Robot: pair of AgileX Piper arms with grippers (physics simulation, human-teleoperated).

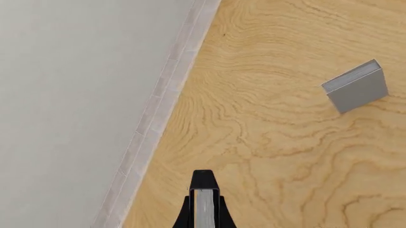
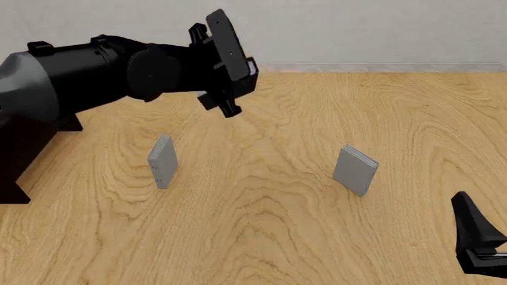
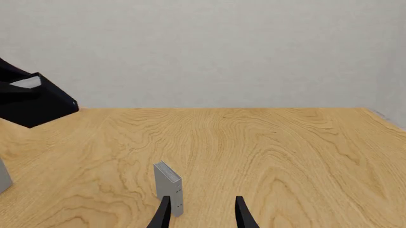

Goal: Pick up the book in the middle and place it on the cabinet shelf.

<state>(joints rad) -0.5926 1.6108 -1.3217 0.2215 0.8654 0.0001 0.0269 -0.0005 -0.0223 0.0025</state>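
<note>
— We've got the book [image 2: 225, 44] up in the air, over the far left part of the counter [image 2: 277, 237], well clear of the wood.

— Yes, and the left claw [image 1: 204, 219] is clamped on it. In the left wrist view we see the pale page edges squeezed between black on both sides.

— It's tilted in the front view, top end leaning to the left.

— We can see the cabinet [image 2: 20, 160] at the left edge, mostly hidden under the left arm. The book is apart from it, not on any board.

— Two grey books are standing on the counter: the left one [image 2: 162, 160] nearer the left edge, the right one [image 2: 355, 169] right of centre, well apart.

— Over to the right claw [image 3: 203, 216], low by the near right corner. We see it part open with nothing between its fingers [image 3: 163, 213].

— That right grey book stands well away from the fingers, outside the gap.
</note>
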